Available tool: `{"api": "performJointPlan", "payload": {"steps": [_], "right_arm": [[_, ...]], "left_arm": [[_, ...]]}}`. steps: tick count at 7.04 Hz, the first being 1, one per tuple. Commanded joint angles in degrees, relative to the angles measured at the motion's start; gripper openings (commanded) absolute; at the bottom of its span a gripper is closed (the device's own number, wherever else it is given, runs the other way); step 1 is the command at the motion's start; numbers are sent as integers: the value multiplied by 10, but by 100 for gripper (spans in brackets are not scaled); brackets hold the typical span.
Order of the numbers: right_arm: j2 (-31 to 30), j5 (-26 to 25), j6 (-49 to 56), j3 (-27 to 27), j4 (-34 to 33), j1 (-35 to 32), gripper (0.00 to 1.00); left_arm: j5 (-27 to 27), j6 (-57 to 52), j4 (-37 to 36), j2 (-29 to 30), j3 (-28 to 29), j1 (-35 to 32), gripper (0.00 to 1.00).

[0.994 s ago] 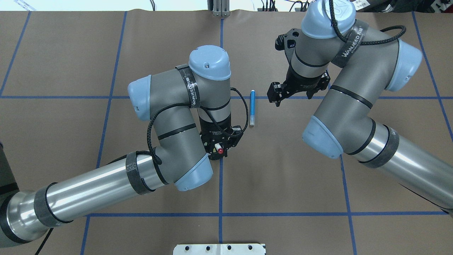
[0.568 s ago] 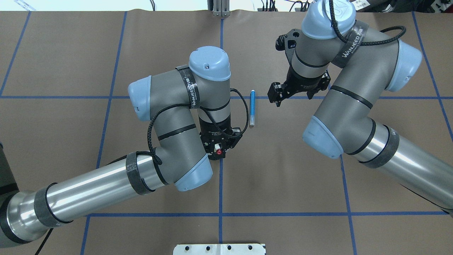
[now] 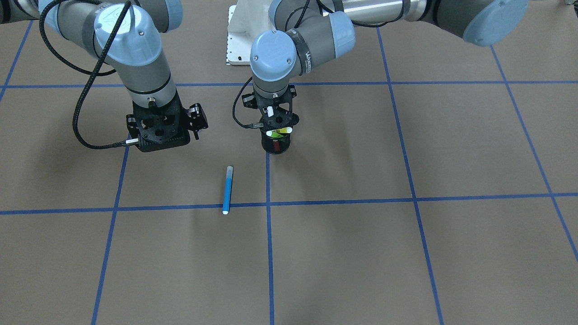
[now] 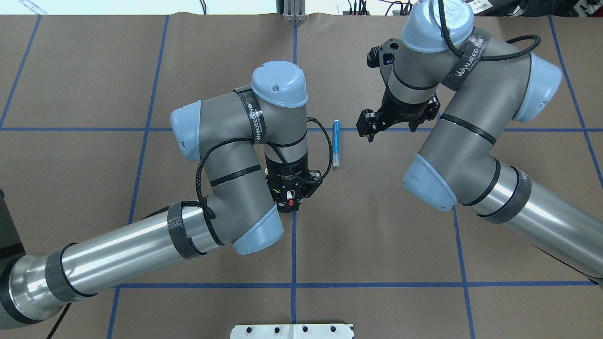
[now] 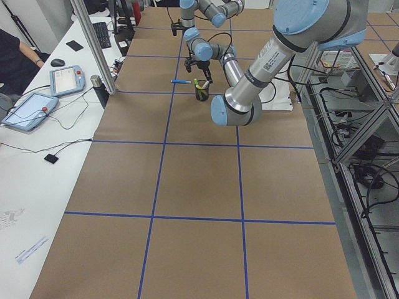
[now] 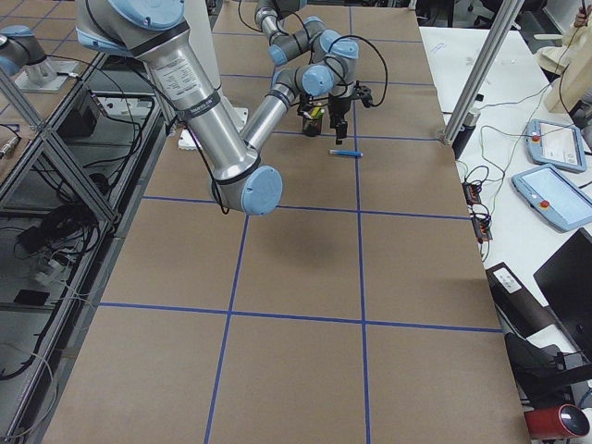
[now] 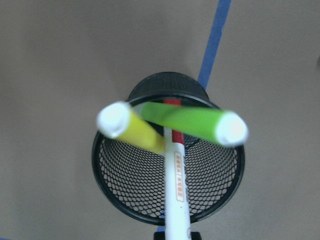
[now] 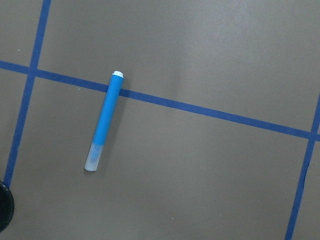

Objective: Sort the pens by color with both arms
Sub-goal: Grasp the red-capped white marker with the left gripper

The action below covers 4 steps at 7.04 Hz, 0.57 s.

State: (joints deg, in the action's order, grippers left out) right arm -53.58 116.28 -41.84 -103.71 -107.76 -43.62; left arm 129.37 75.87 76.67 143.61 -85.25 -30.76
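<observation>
On the table, blue pen (image 4: 336, 143): flat across a tape line (image 4: 471, 129); likely light, stiff, slick, apt to roll, so pinch mid-barrel.
White-red pen (image 7: 176, 192): clamped by left gripper (image 4: 290, 200), tip in mesh cup (image 7: 117, 187) with the yellow pen (image 7: 132, 131) and green pen (image 7: 190, 121).
Right gripper (image 4: 369, 128): empty, near blue pen; wide open.

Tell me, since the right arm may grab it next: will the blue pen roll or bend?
The blue pen lies flat and looks round and slim, so a sideways nudge would probably roll it. It seems rigid plastic, so likely stiff and light. Its smooth barrel might slip in a loose pinch.
</observation>
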Motion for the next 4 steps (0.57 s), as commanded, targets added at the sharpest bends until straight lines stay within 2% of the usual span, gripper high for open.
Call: {"api": "performJointPlan", "payload": {"steps": [1,2,4], "right_arm": [[0,0,0,0,0,-1,99],[0,0,0,0,0,-1,99],[1,0,-1,0,0,-1,99]], "left_arm": [[0,-4,-1,-1,-6,0,11],[8,-4,-3,-2,-18,0,11],[11,-6,-53,-3,-72,-1,11]]}}
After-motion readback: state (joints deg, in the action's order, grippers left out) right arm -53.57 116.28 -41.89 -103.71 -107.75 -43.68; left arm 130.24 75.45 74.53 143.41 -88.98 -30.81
